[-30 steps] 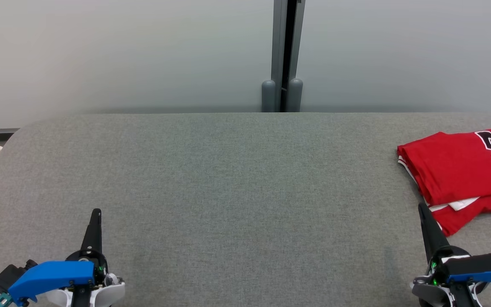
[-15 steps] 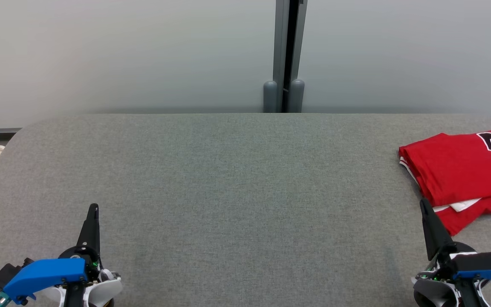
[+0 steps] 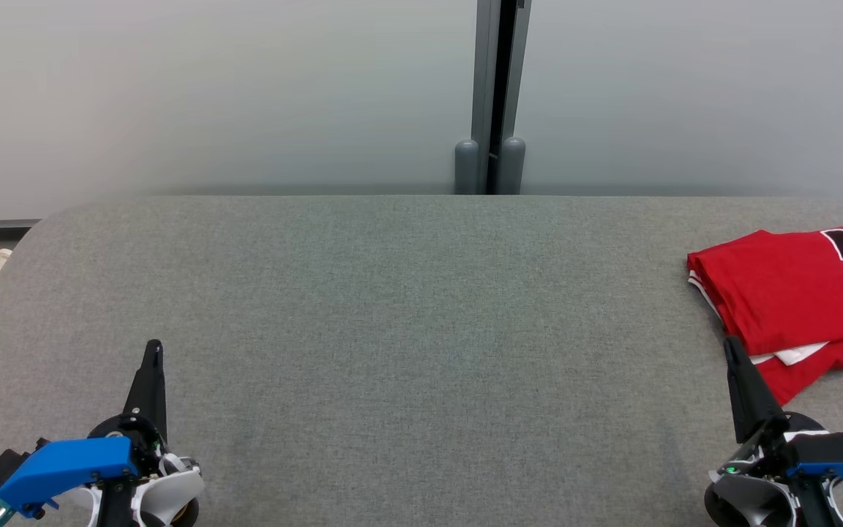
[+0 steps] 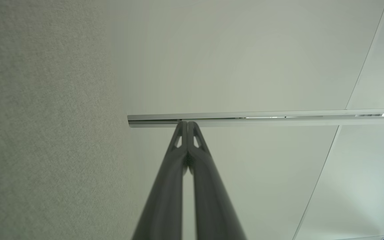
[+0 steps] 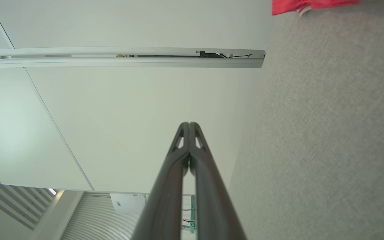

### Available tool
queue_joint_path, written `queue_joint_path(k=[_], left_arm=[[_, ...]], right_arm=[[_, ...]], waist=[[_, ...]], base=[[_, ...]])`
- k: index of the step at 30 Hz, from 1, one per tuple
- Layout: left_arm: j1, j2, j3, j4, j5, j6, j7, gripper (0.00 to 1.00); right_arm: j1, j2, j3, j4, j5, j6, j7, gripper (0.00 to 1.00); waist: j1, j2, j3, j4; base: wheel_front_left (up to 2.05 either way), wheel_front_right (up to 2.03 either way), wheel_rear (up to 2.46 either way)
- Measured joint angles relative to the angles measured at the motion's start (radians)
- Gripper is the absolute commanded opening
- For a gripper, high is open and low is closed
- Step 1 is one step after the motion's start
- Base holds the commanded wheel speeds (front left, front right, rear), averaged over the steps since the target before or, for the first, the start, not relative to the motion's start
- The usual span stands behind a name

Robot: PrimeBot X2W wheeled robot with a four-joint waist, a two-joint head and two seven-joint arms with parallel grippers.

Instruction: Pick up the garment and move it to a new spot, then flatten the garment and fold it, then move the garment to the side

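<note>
one folded red jersey (image 3: 780,293) lies at the right edge of the grey fabric table (image 3: 421,307); soft, light, floppy, so probably best pinched at the layered near hem. right gripper (image 3: 731,350) just beside it, left gripper (image 3: 152,348) well apart, both closed, empty.

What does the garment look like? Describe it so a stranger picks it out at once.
Start at the broad grey table before the pale wall. At its right side, just beyond the right gripper, lies the garment, folded. Bright red cloth, black white-edged numerals and white trim set it apart from the plain grey around it.
</note>
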Motion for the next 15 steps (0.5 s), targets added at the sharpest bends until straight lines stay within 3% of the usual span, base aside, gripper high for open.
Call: queue_joint_path(k=[15], left_arm=[[0.000, 0.000, 0.000, 0.000, 0.000, -0.003, 0.000, 0.00]], right_arm=[[0.000, 0.000, 0.000, 0.000, 0.000, 0.000, 0.000, 0.00]], waist=[[0.0000, 0.0000, 0.000, 0.000]], base=[[0.00, 0.00, 0.00]])
